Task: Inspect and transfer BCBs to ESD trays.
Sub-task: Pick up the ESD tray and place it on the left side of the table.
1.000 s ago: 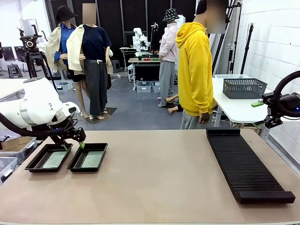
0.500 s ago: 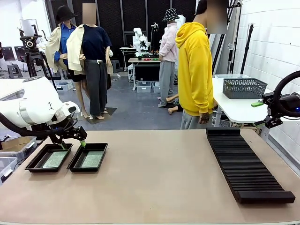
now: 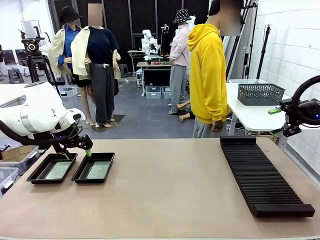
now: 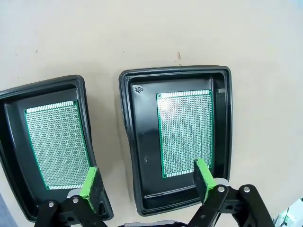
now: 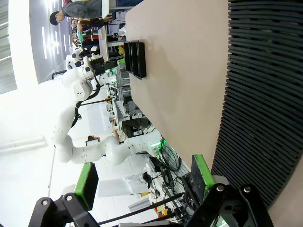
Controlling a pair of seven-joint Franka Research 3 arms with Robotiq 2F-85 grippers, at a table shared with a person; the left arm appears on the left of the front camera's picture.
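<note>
Left hand (image 4: 147, 182) spread wide, empty, hovering over two glossy black rectangular plastic trays (image 4: 130, 142). One thin green perforated circuit board (image 4: 185, 132) lies flat in each. Right hand (image 5: 144, 182) also spread.

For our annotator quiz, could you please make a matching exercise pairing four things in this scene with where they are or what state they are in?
Things:
1. left gripper
2. long black ribbed rack
3. grey wire mesh basket
4. circuit boards

Places or states:
A. on the white side table
B. one lying flat in each ESD tray
C. open above the trays
D. on the table's right side

Pairs: 1-C, 2-D, 3-A, 4-B
</note>
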